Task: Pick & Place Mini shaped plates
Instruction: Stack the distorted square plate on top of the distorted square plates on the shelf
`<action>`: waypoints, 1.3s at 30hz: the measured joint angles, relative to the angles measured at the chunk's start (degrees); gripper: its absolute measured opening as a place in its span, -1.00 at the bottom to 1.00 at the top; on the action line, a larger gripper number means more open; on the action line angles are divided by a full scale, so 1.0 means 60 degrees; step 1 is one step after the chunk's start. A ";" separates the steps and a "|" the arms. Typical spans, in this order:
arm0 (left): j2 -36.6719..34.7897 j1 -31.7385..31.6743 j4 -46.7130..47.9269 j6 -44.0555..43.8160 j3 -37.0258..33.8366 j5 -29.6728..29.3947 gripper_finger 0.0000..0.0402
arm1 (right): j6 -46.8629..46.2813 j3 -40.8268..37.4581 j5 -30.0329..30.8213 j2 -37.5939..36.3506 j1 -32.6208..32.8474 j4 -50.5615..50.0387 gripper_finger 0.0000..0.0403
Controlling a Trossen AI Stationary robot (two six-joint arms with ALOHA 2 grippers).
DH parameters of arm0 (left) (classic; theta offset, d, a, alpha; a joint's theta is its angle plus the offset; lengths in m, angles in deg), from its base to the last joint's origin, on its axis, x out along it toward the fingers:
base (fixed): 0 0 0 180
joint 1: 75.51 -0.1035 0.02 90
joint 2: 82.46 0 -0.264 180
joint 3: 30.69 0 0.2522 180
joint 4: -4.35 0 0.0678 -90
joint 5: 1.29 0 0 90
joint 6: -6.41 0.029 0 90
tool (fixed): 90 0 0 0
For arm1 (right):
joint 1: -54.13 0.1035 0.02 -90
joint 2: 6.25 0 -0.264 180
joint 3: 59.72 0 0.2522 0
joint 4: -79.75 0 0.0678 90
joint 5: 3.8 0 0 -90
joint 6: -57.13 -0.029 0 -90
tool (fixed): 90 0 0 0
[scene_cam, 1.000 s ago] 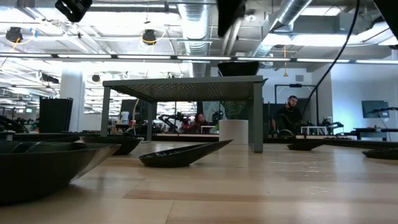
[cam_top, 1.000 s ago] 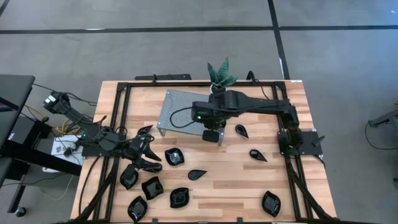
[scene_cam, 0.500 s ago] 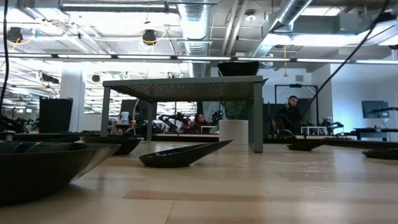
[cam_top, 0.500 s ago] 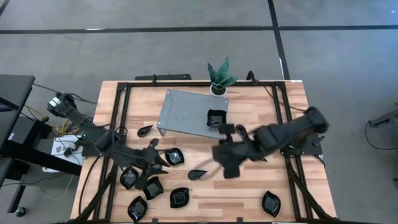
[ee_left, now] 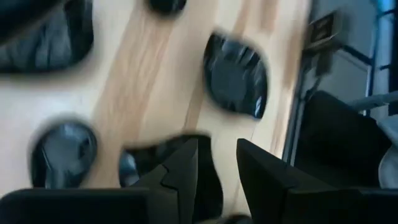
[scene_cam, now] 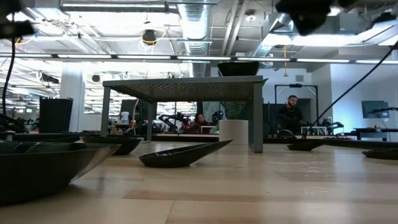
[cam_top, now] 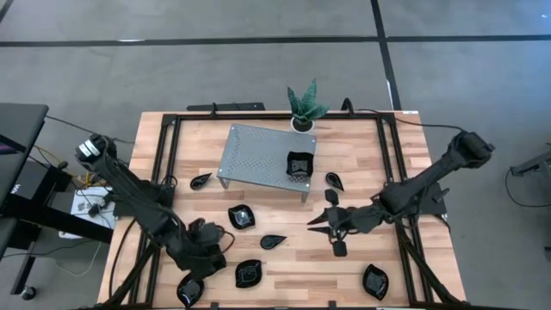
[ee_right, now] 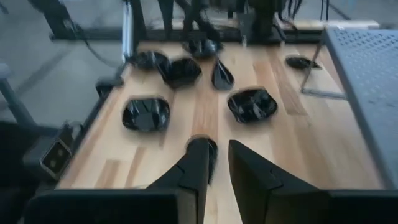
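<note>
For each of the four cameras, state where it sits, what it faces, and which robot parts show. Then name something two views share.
High: overhead, straight down; table, both arms.
Low: tabletop height, level across; stand, blurred arm parts at the top.
Left wrist: over plates, near the table's front-left; own fingers.
Right wrist: faces across toward the left arm; own fingers.
Shared: the stand with its plate shows in high and low.

Right gripper (cam_top: 331,226) swung from the grey perforated metal stand (cam_top: 258,157) toward the worktop's right front, wavy-rimmed black square plate (cam_top: 299,164) left on stand, left gripper (cam_top: 209,245) moved nearer the front-left corner.
</note>
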 joint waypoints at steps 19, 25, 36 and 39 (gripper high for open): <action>0.2347 0.0543 -0.1683 -0.2059 0.0001 0.0450 -0.44 | 0.1029 -0.0548 -0.0054 0.0359 -0.0809 0.2983 -0.71; 0.2362 0.0654 -0.1663 -0.2097 -0.0101 0.0442 -0.44 | 0.1064 -0.0548 -0.0459 0.0359 -0.1219 0.3051 -0.66; 0.2368 0.0921 -0.2019 -0.2132 -0.0207 0.0253 -0.44 | 0.1942 0.0017 -0.1569 0.1678 -0.1676 0.4047 -0.33; 0.2368 0.1123 -0.2042 -0.2132 -0.0273 -0.0107 -0.44 | 0.1949 0.0499 -0.1577 0.2182 -0.1767 0.4047 -0.24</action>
